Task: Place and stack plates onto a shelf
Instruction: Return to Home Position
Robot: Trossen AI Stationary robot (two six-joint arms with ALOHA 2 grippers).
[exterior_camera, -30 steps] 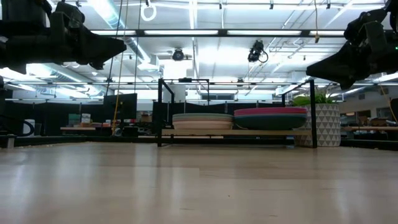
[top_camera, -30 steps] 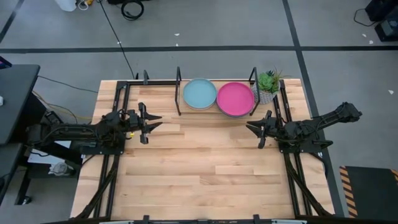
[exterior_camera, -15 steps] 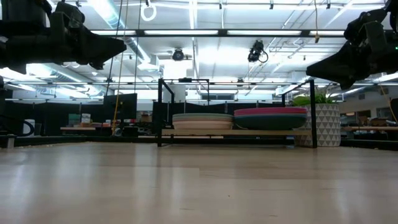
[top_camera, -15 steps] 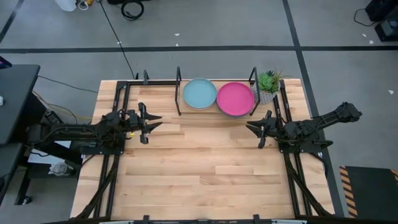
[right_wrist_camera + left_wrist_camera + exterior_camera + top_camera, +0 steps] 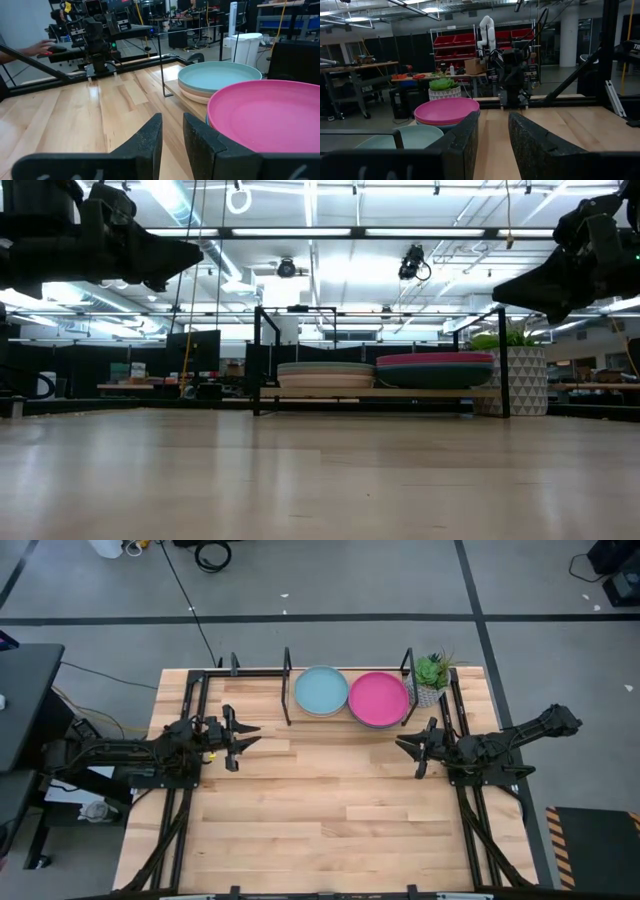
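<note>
The shelf stands at the table's far edge with two stacks of plates resting on its wood base. The left stack has the light teal plate on top, with a cream one under it. The right stack has the magenta plate on top, with a dark teal one under it. The other plates are hidden in the stacks. My left gripper hovers at the table's left, open and empty. My right gripper hovers at the table's right, open by a narrow gap and empty.
A small potted green plant stands right of the shelf at the far right corner. Bare wood tabletop lies between and in front of the arms. A person's hand shows beyond the table in the right wrist view.
</note>
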